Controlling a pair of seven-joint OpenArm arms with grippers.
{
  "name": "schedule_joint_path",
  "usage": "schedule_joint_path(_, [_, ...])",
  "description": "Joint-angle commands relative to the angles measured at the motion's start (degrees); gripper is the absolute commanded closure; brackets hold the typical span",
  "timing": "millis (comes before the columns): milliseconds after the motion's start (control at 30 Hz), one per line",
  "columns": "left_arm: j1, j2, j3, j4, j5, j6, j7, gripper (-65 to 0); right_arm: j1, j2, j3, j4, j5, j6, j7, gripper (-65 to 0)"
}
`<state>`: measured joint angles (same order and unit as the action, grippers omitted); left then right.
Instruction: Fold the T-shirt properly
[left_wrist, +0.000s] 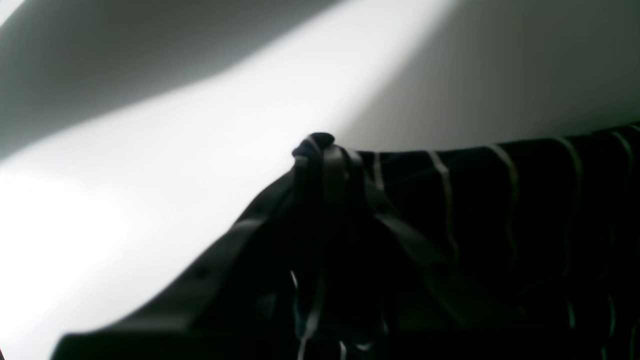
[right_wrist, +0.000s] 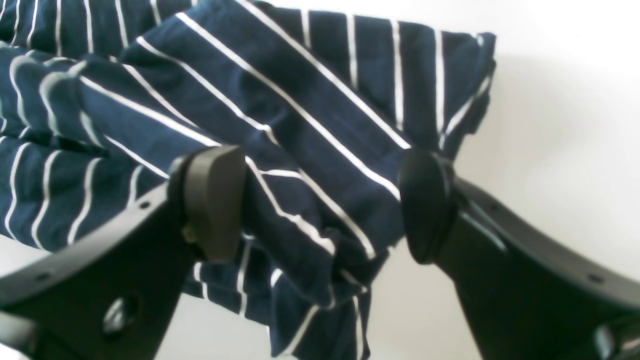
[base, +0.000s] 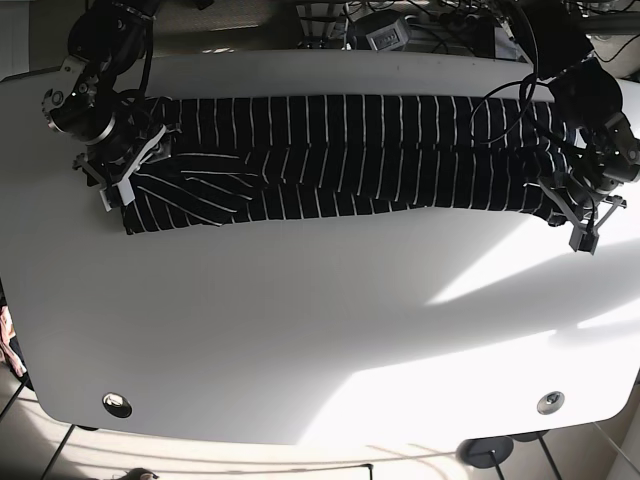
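The navy T-shirt (base: 340, 155) with thin white stripes lies as a long narrow band across the far part of the white table (base: 320, 320). My left gripper (base: 578, 218) is at the band's right end. In the left wrist view it (left_wrist: 320, 150) is shut on a bunched corner of the T-shirt (left_wrist: 500, 210). My right gripper (base: 120, 185) is at the band's left end, over a folded-in sleeve. In the right wrist view it (right_wrist: 320, 205) is open, and a fold of the T-shirt (right_wrist: 310, 100) lies between its pads (right_wrist: 215, 200).
Two round fittings (base: 116, 404) (base: 549, 402) sit near the table's front edge. Cables and equipment (base: 400, 25) crowd the space behind the far edge. Bright sunlight falls across the table's right front part (base: 480, 380).
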<state>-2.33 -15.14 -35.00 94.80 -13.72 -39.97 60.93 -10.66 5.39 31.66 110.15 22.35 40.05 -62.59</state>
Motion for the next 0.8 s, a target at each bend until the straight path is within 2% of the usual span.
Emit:
schedule_joint_path(33, [1.23,-1.26,-1.88,5.02,-0.66,-0.03,0.66,0.0,0.41,0.63,0.21,0.93,0.73,-0.05,1.27,-44.4])
schedule_joint_path(267, [10.64,-1.52,-6.71,7.66,-0.66,-0.03,0.66,0.0,0.5,0.63,0.21,0.93,0.73,-0.05,1.27,-44.4])
schedule_joint_path(400, [12.66,-1.61,-6.71,7.57,-0.13,-0.03,0.66,0.0,0.5,0.63,0.21,1.1,0.82,-0.05,1.27,-44.4])
schedule_joint_path(533, [12.57,-1.61,-6.27,7.57,-0.13,-0.03,0.66,-28.7,0.41,0.63,0.21,1.37,1.52,-0.05,1.09,-44.5])
schedule_joint_path(567, [12.57,-1.61,-6.36,7.66,-0.13,-0.03,0.66,-33.8,0.33,0.63,0.21,1.37,3.1,-0.05,1.0,-44.5])
schedule_joint_path(600, [12.48,-1.7,-6.45,7.66,-0.13,-0.03,0.66,-36.0,-0.2,0.9,0.82,1.37,5.39,-0.05,1.0,-44.9])
schedule_joint_path(667, [12.57,-2.49,-6.36,8.01,-0.13,-0.03,0.66,-35.0,-1.61,0.99,3.99,1.37,11.01,-0.05,1.0,-45.0])
schedule_joint_path(733, [12.48,-3.02,-6.62,8.01,-0.48,-0.03,0.74,-35.0,-2.14,1.25,6.8,1.37,19.45,-0.05,0.83,-45.2])
schedule_joint_path(767, [12.48,-3.19,-6.71,8.01,-0.57,-0.03,0.74,-35.1,-2.66,2.83,8.47,1.37,26.31,-0.05,-0.31,-45.2])
schedule_joint_path(800, [12.48,-3.19,-6.71,8.1,-0.66,-0.03,0.74,-35.1,-2.75,4.06,8.74,1.19,30.35,-0.05,-1.37,-44.7])
